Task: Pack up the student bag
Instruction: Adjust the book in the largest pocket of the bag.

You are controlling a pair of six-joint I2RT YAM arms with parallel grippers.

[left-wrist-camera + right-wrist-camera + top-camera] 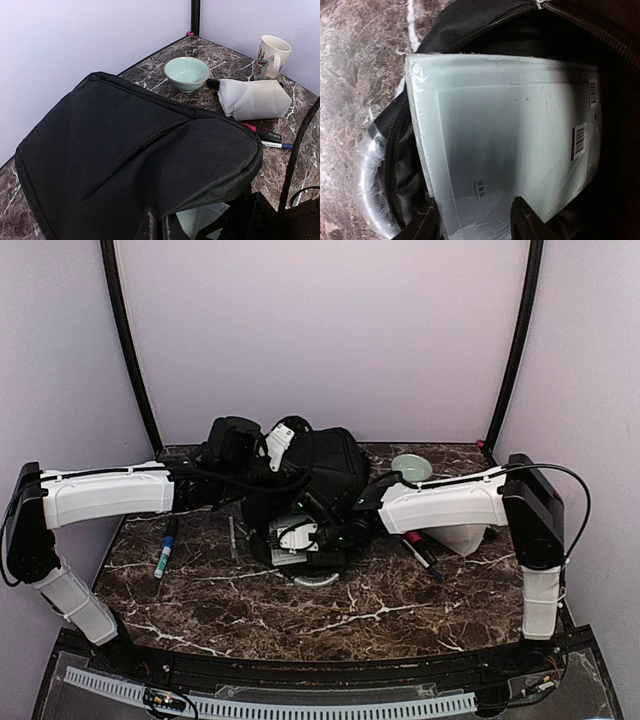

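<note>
**A:** Any writing on the student bag [325, 470]?

**B:** None. It's plain black soft fabric, lying flat at the middle back of the surface [400, 620], with its zip mouth open toward the near edge. The only labels are two barcode stickers [579, 141] on the pale, plastic-wrapped book [510, 135] sitting partway in the mouth. Their print is too small to read.

**A:** And the arms?

**B:** The left arm [105, 495] reaches in level from the left. The left pincer [161, 227] is pressed together on the edge of the bag's top flap, which is lifted so the book shows beneath. The right arm [445, 505] comes across from the right and bends down at the mouth. The right pincer [475, 207] is spread, its fingers apart over the book's near end.

**A:** Around the bag?

**B:** A clear roll [315, 578] lies just beside the mouth. A green bowl [186, 73] stands just beyond the bag, with a white pouch [252, 97] near it and markers [267, 135] alongside. A mug [272, 56] stands farther right, its print too small to make out.
</note>
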